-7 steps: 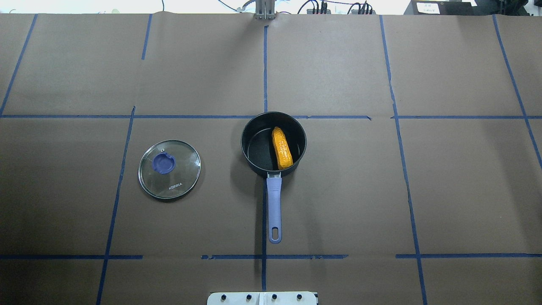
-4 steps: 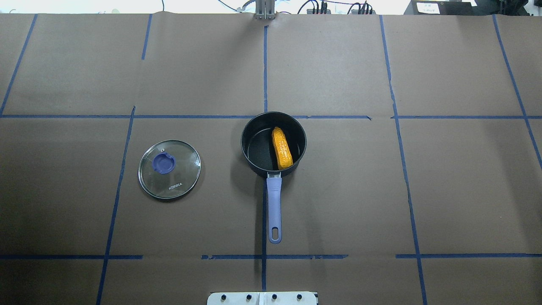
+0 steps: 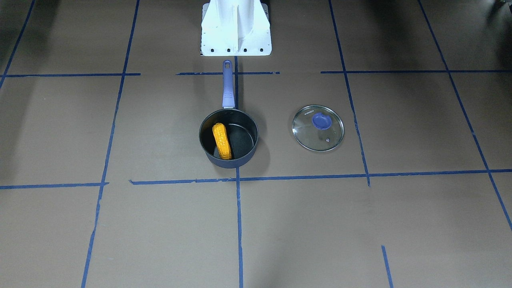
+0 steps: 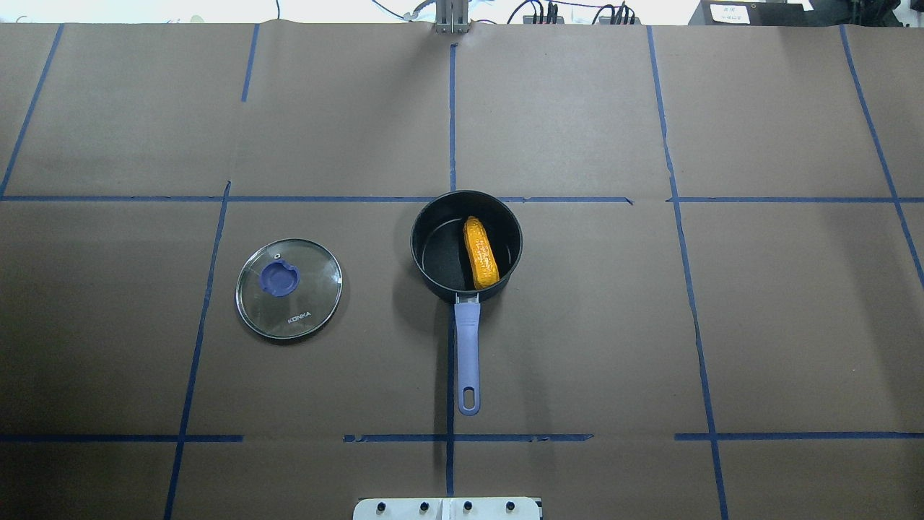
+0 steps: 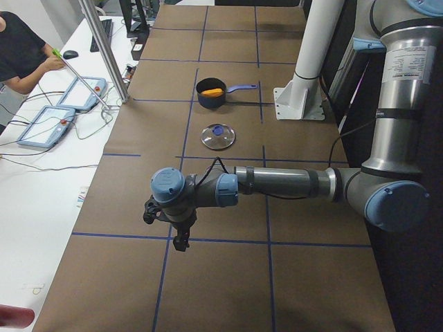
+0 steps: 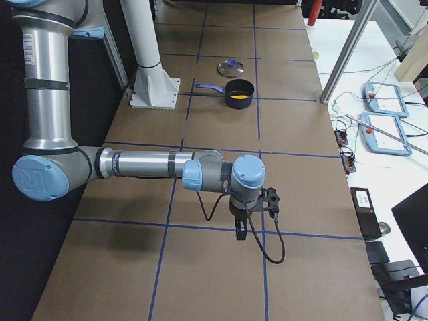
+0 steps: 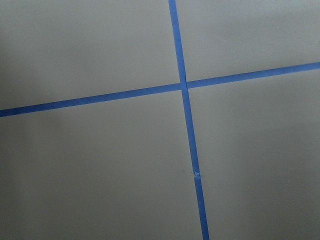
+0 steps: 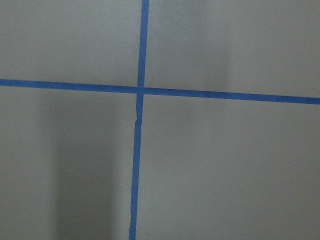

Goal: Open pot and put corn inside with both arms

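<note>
The dark navy pot stands open near the table's middle, its purple handle pointing toward the robot base. The orange-yellow corn lies inside it, also in the front view. The glass lid with its purple knob lies flat on the table, to the left of the pot and apart from it. The left gripper hangs over the table's left end, far from the lid. The right gripper hangs over the right end. Both show only in side views; I cannot tell open or shut. Neither holds anything.
The table is covered in brown paper with blue tape lines. The white base stand is just behind the pot handle. Both wrist views show only paper and tape crossings. Operator desks with control boxes flank the far table edge.
</note>
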`<state>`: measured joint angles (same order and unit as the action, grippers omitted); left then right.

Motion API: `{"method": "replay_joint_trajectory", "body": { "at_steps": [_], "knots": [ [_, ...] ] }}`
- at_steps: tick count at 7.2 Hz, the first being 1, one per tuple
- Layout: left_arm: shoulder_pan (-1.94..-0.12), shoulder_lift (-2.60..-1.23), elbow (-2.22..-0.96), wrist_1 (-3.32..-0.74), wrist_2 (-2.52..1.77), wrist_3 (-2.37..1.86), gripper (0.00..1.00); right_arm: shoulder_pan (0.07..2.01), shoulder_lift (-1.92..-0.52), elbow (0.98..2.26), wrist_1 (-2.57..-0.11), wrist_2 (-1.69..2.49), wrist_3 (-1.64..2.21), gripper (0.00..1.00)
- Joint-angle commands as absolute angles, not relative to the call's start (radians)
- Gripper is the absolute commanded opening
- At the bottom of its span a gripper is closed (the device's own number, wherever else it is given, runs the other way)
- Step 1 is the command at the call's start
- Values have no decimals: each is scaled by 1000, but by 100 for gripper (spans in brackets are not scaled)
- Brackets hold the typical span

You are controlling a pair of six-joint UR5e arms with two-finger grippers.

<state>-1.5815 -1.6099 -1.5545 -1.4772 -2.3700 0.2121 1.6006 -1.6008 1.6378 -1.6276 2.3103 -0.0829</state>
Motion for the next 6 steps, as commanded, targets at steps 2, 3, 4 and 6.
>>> {"method": "replay_joint_trajectory", "body": {
  "at_steps": [2,3,4,6],
  "knots": [
    [-1582,-1609,-1554,-1477,-2370,213,100,1600,-1606,1632,-1628,2339,-84,100],
    [-1582,-1609,-1554,-1477,-2370,213,100,1600,-1606,1631,-1628,2339,-84,100],
    [-1582,-1609,-1554,-1477,-2370,213,100,1600,-1609,1629,-1615,2338,-84,100],
    [-1582,-1611,-1554,-1477,-2370,212,100,1601,-1618,1620,-1582,2338,-84,100]
  ]
}}
